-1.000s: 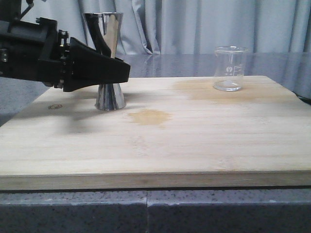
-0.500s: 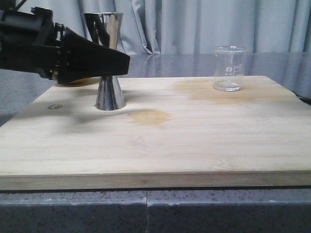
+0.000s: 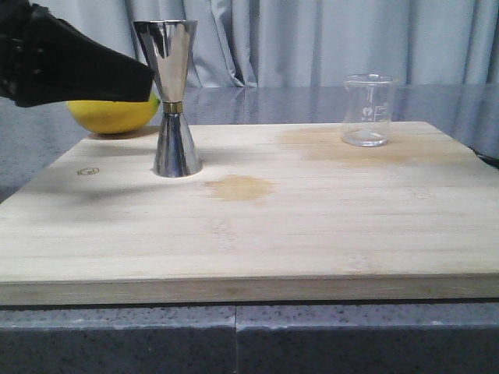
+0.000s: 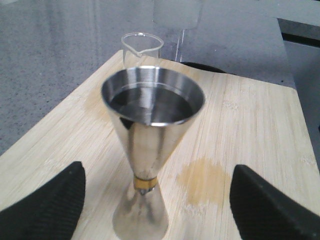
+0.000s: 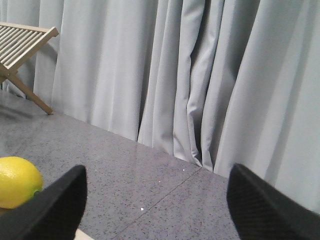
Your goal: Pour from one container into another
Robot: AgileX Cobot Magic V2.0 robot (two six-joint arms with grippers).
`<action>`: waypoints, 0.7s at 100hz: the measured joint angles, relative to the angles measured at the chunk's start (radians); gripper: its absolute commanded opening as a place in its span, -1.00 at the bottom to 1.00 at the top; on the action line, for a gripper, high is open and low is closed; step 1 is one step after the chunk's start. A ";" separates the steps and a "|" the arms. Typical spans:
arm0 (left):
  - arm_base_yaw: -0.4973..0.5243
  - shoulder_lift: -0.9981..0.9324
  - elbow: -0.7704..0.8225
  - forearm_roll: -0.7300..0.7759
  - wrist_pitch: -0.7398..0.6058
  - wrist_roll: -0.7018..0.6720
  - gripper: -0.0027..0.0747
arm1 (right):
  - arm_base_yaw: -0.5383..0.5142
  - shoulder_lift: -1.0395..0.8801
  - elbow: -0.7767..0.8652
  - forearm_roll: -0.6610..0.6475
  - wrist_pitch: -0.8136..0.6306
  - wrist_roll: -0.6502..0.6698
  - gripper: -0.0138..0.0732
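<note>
The steel jigger (image 3: 173,101) with a gold waist band stands upright on the left of the wooden board (image 3: 257,234). In the left wrist view the jigger (image 4: 150,145) holds liquid in its top cup. The clear glass beaker (image 3: 367,111) stands at the board's far right, apart from both grippers and looking empty. It also shows in the left wrist view, where the beaker (image 4: 141,45) is behind the jigger. My left gripper (image 3: 144,78) hovers left of the jigger's cup, fingers wide apart, open and empty (image 4: 157,200). My right gripper (image 5: 157,200) is open and empty, facing the curtain.
A yellow lemon (image 3: 115,114) lies on the board's back left corner, and the lemon (image 5: 17,181) also shows in the right wrist view. A damp stain (image 3: 240,187) marks the board's middle. A wooden rack (image 5: 25,42) stands by the curtain (image 3: 327,39).
My left gripper has drawn back to the left and upward, away from the jigger, uncovering the lemon. Jigger and beaker have not moved.
</note>
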 measured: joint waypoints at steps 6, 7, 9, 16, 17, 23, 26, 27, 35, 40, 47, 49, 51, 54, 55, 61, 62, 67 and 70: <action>0.029 -0.031 0.000 0.024 0.000 -0.027 0.48 | 0.000 0.000 0.000 0.012 -0.002 0.000 0.52; 0.038 -0.035 0.000 0.029 0.000 -0.033 0.48 | 0.000 0.000 0.000 0.016 -0.002 0.000 0.52; 0.046 -0.048 0.000 0.033 0.000 -0.039 0.48 | 0.000 0.000 0.000 0.019 -0.002 0.000 0.52; 0.097 -0.098 0.000 0.041 0.000 -0.067 0.48 | 0.000 0.000 -0.006 0.040 0.000 0.000 0.52; 0.109 -0.103 -0.002 0.044 0.000 -0.074 0.48 | 0.000 0.000 -0.010 0.044 0.000 0.000 0.52; 0.157 -0.156 -0.010 0.046 0.005 -0.116 0.48 | 0.000 0.000 -0.031 0.053 0.023 -0.008 0.52; 0.190 -0.179 -0.019 0.046 0.007 -0.146 0.48 | 0.000 0.000 -0.047 0.056 0.044 -0.012 0.52; 0.197 -0.191 -0.024 0.046 0.007 -0.153 0.48 | 0.000 0.000 -0.056 0.056 0.056 -0.014 0.52; 0.282 -0.251 -0.061 0.040 0.015 -0.224 0.48 | 0.000 -0.002 -0.110 0.061 0.151 -0.019 0.52; 0.332 -0.286 -0.085 0.017 0.018 -0.255 0.48 | 0.000 -0.011 -0.147 0.063 0.228 -0.021 0.52; 0.405 -0.333 -0.112 -0.040 0.022 -0.290 0.45 | 0.000 -0.030 -0.204 0.066 0.350 -0.023 0.52; 0.426 -0.348 -0.118 -0.059 0.020 -0.300 0.43 | 0.000 -0.035 -0.223 0.066 0.389 -0.026 0.52; 0.439 -0.363 -0.124 -0.071 0.011 -0.307 0.40 | 0.000 -0.044 -0.242 0.068 0.431 -0.031 0.52; 0.471 -0.383 -0.131 -0.098 -0.006 -0.325 0.37 | 0.000 -0.058 -0.269 0.068 0.488 -0.040 0.52; 0.476 -0.393 -0.134 -0.104 -0.018 -0.328 0.34 | 0.000 -0.061 -0.283 0.068 0.502 -0.046 0.52; 0.521 -0.432 -0.141 -0.148 -0.086 -0.366 0.25 | 0.000 -0.090 -0.340 0.069 0.632 -0.073 0.52; 0.525 -0.442 -0.142 -0.152 -0.106 -0.370 0.24 | 0.000 -0.093 -0.354 0.070 0.647 -0.081 0.52; 0.545 -0.473 -0.144 -0.174 -0.179 -0.392 0.19 | 0.000 -0.118 -0.403 0.072 0.756 -0.109 0.52; 0.552 -0.490 -0.145 -0.183 -0.219 -0.402 0.17 | 0.000 -0.133 -0.430 0.072 0.806 -0.125 0.52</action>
